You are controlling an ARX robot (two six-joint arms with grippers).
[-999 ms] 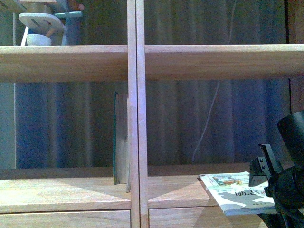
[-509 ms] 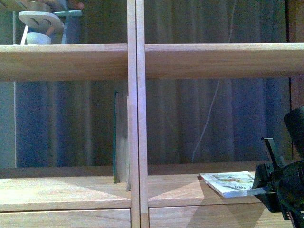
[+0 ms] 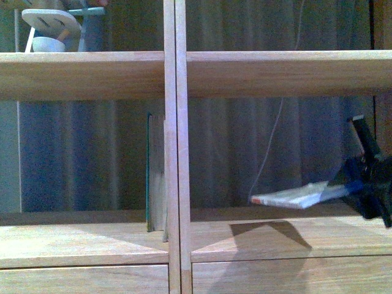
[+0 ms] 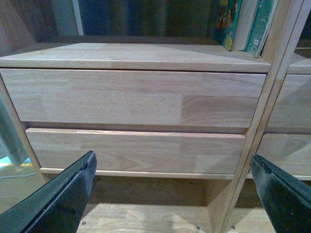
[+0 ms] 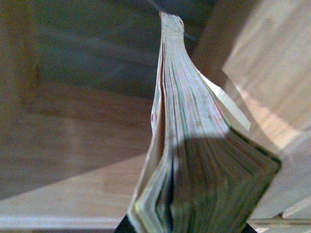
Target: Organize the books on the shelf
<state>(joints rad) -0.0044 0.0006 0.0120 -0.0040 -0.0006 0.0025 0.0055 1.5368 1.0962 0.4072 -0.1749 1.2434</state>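
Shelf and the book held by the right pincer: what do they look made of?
The shelf looks like light wood, matte or lightly sealed: grain and joined-strip seams show on its drawer fronts. The book looks like a paper softcover: layered page edges show in the right wrist view, with no stiff board. Its cover finish cannot be told.

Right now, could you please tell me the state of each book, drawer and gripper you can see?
pale book: closed, held clear of the board in the right column, slightly tilted.
standing books: upright against the divider, left column.
upper drawer: shut.
lower drawer: shut.
left gripper: open, empty.
right gripper: shut on the pale book.
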